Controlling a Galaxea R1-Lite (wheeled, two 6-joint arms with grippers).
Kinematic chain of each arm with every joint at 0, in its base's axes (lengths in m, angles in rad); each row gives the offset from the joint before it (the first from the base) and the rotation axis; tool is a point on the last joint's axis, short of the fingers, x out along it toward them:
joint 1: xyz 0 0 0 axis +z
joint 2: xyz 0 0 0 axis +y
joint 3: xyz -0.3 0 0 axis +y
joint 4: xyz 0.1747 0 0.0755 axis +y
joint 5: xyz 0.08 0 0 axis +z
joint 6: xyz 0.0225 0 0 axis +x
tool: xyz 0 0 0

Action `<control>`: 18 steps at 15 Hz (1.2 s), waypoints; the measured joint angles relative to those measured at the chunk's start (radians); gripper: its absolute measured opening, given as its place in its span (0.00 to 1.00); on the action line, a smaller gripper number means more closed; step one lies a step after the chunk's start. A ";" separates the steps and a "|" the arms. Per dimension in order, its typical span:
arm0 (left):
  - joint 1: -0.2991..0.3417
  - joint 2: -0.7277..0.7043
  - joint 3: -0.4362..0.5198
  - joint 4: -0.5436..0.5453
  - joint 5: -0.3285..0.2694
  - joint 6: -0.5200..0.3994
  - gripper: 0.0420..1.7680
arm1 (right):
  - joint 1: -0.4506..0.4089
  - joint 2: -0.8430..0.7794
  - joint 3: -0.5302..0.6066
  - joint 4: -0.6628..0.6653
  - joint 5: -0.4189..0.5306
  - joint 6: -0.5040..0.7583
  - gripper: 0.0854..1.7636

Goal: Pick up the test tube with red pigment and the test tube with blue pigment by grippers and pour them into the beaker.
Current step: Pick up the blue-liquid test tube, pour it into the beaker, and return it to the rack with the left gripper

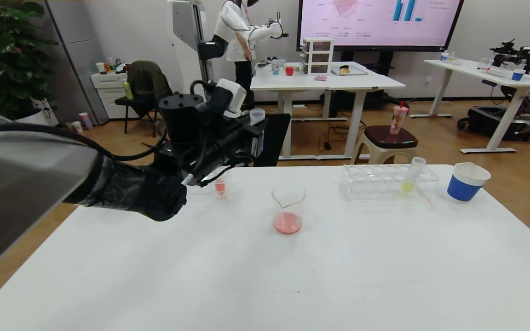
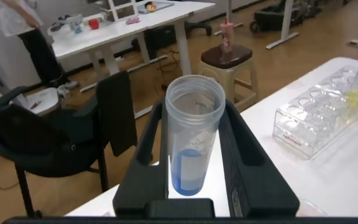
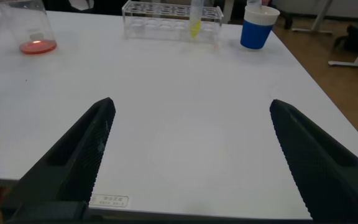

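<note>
Now on the blue pour: left gripper (image 2: 194, 186) clamped on the blue tube (image 2: 193, 134), held upright above the table's far-left edge. Beaker (image 1: 288, 209), mid-table toward the far edge, already holding red liquid. Red tube (image 1: 220, 186) standing just left of it. Right gripper (image 3: 191, 155) idle, fingers apart, over the near right. Next, probably: carry across, tip over the rim.

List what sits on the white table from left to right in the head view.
Tube with red liquid → beaker → clear tube rack → yellow-liquid tube → blue-banded paper cup.
</note>
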 joint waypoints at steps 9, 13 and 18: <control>-0.019 0.157 -0.043 -0.093 -0.191 0.347 0.27 | 0.000 0.000 0.000 0.000 0.000 0.000 0.98; -0.010 0.197 -0.070 -0.179 -0.293 0.468 0.27 | 0.000 0.000 0.000 0.000 0.000 0.000 0.98; 0.036 0.235 -0.082 -0.232 -0.504 0.721 0.27 | 0.000 0.000 0.000 0.000 0.000 0.000 0.98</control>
